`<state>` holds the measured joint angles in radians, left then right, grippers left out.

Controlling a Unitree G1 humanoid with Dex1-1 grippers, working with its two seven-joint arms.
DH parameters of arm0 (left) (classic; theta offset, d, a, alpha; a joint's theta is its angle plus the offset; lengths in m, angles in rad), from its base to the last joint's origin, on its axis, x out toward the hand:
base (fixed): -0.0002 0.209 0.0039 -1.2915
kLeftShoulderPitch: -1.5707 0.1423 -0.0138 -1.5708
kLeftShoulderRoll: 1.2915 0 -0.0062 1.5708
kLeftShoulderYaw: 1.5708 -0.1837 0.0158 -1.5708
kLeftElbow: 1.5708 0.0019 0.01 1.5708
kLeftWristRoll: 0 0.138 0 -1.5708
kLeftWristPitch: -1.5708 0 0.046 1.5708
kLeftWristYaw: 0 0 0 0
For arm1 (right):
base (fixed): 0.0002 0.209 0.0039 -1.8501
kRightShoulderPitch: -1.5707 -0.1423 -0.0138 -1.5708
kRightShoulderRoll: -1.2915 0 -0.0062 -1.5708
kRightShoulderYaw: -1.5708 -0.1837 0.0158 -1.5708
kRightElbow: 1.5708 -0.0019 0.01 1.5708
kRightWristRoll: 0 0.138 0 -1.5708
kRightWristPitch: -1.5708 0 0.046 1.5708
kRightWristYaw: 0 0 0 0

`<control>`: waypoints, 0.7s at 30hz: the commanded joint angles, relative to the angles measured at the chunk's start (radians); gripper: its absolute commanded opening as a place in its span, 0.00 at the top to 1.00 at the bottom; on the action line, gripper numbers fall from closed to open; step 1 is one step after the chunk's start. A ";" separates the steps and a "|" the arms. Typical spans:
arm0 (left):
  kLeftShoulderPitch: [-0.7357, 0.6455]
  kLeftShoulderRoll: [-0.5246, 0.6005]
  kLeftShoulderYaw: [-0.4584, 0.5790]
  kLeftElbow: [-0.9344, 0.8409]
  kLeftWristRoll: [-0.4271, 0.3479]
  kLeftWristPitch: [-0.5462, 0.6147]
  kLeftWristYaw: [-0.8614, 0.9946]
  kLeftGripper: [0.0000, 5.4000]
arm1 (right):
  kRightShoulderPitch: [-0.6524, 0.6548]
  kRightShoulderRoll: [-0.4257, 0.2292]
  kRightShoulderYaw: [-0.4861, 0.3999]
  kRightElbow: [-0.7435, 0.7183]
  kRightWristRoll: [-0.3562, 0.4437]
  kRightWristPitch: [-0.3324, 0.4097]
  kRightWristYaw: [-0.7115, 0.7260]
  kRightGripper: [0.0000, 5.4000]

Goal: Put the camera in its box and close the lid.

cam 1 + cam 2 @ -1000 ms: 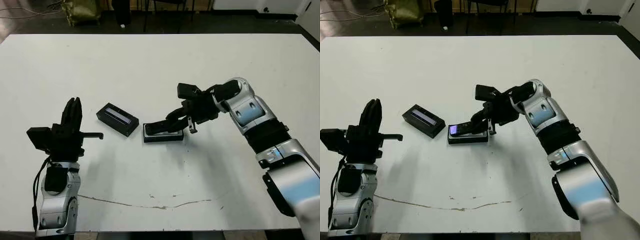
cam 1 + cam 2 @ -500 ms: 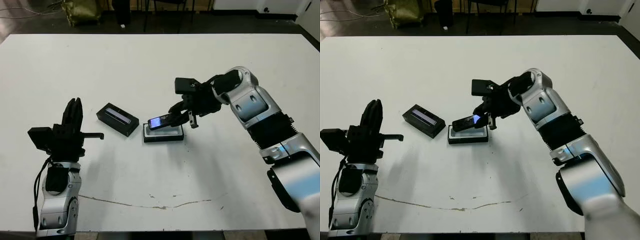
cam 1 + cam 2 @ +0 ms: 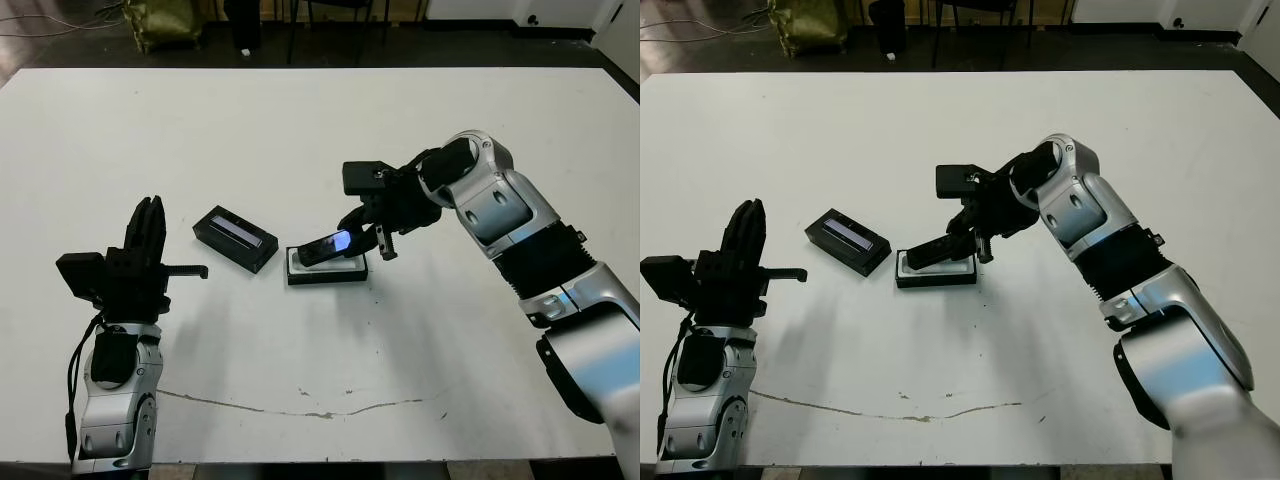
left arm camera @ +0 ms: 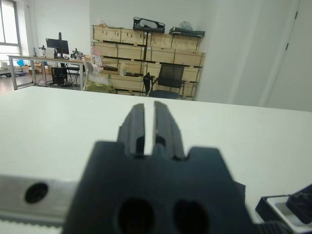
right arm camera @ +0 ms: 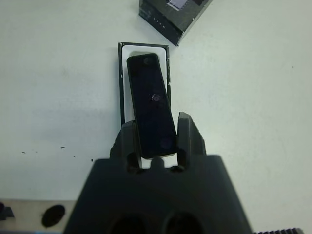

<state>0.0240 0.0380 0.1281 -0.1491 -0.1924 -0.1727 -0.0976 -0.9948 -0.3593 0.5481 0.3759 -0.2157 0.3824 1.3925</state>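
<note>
The camera, a slim black bar with a glossy face that reflects bluish light, hangs tilted just above the box, a shallow black tray with white lining. My right gripper is shut on the camera's right end. In the right wrist view the camera lies between the fingers, lined up lengthwise over the box. The lid, black with a glossy window, lies on the table just left of the box. My left gripper is raised at the left, shut and holding nothing, well apart from the lid.
The white table stretches wide behind and in front of the box. A thin dark crack line runs near the front edge. Chairs and a bag stand on the dark floor beyond the far edge.
My right gripper has lifted the camera from lying low over the box and turned it, so its left end dips toward the tray. The left arm is still.
</note>
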 commanded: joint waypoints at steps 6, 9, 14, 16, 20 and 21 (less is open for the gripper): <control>0.015 0.001 0.000 0.004 0.004 0.017 0.003 1.00 | -0.009 -0.012 0.022 0.000 -0.009 -0.010 0.011 0.96; 0.016 0.003 0.000 0.006 0.006 0.013 0.002 1.00 | -0.008 -0.010 0.025 -0.001 -0.013 -0.001 0.012 0.96; 0.017 -0.002 0.000 0.005 0.000 0.021 0.005 1.00 | -0.002 -0.001 0.032 0.015 -0.023 0.004 0.000 0.96; 0.018 -0.001 0.000 0.007 0.002 0.019 0.004 1.00 | -0.001 0.002 0.038 0.020 -0.030 0.002 -0.006 0.96; 0.020 -0.003 0.001 0.007 -0.006 0.018 0.000 1.00 | -0.004 0.003 0.042 0.033 -0.046 -0.027 -0.025 0.96; 0.020 -0.004 0.001 0.006 -0.006 0.018 0.001 1.00 | -0.004 0.003 0.041 0.034 -0.049 -0.033 -0.029 0.96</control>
<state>0.0272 0.0376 0.1282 -0.1491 -0.1972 -0.1678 -0.0974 -0.9951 -0.3531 0.5784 0.4007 -0.2551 0.3626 1.3749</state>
